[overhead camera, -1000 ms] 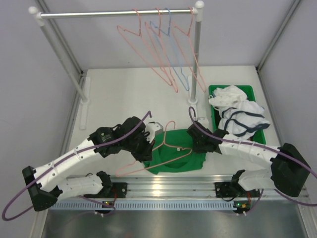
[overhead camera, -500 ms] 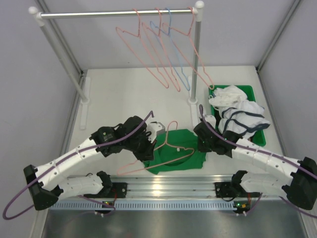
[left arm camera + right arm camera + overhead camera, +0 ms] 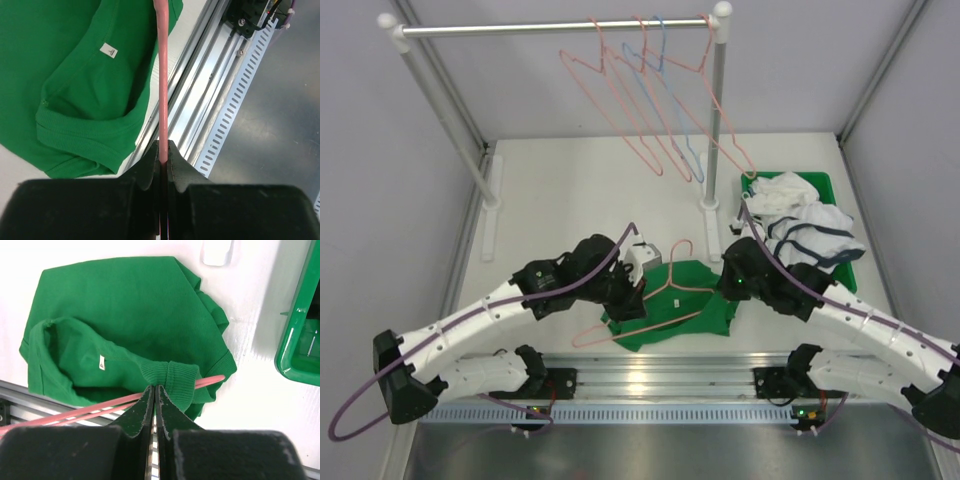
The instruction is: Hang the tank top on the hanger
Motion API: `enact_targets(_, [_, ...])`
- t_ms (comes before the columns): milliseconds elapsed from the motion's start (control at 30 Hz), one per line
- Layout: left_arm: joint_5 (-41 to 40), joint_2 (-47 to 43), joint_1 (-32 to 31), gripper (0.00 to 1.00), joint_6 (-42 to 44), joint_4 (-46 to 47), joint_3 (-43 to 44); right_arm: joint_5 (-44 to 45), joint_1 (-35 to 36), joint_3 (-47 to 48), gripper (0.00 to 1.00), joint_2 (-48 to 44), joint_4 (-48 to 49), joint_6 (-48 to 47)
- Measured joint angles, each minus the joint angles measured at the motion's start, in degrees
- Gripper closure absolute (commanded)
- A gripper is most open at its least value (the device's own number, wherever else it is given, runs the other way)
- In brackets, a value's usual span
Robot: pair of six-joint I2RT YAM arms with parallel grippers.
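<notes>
Threading is in hand. The left gripper clamps the hanger, and the right gripper pinches the tank top strap. Next, I think, the strap must slide further along the wire.

the pink hanger lies over the green tank top, between the left gripper and the right gripper.

We see a robotics lab cell: grey panel walls and an aluminium mounting rail along the near edge of the white counter.
</notes>
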Motion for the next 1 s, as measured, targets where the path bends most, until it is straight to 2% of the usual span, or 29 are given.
enact_targets(233, [1.7, 0.3, 0.0, 1.0, -1.9, 9.2, -4.3, -1.0, 0.0, 1.0, 1.0, -2.1, -1.3, -0.9])
enact_targets(667, [5.4, 5.3, 0.0, 1.0, -7.5, 33.4, -14.0, -1.6, 0.2, 3.4, 1.0, -5.0, -3.3, -2.6])
enact_targets(1000, [7.5, 11.5, 0.2, 1.0, -9.3, 46.1, -16.6, -1.6, 0.2, 5.4, 1.0, -6.9, -4.9, -2.9])
